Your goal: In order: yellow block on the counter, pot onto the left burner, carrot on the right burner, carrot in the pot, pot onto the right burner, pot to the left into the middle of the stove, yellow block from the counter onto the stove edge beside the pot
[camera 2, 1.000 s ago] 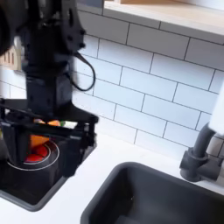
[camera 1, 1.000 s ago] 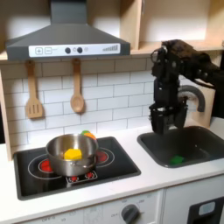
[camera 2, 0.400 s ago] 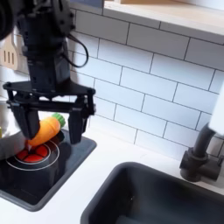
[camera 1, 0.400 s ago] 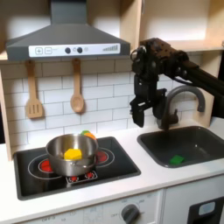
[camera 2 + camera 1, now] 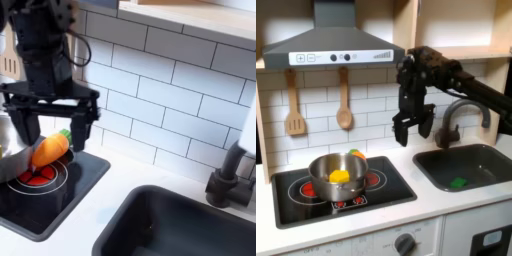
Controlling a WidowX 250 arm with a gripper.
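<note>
Spatula [image 5: 294,104]: hangs on the tiled wall, far left of the first exterior view.
Wooden spoon [image 5: 344,105]: hangs just right of the spatula.
Stove [image 5: 296,205]: black cooktop with 2 red ringed burners, set in the counter [image 5: 441,202].
Pot [image 5: 323,183]: steel, standing mid-stove across both burners in the first exterior view.
Yellow block [image 5: 339,176]: lying inside the pot.
Carrot [image 5: 47,150]: in the second exterior view, orange with a green end, lying over a red burner beside the pot's rim, which shows at the second exterior view's left edge.
End effector [image 5: 408,130]: released, jaws spread and pointing down, holding nothing; in the air above the counter strip between stove and sink, well above both.
Sink [image 5: 488,177]: grey basin right of the stove, with a small green piece [image 5: 459,183] on its floor.
Faucet [image 5: 461,115]: curved, behind the sink.
</note>
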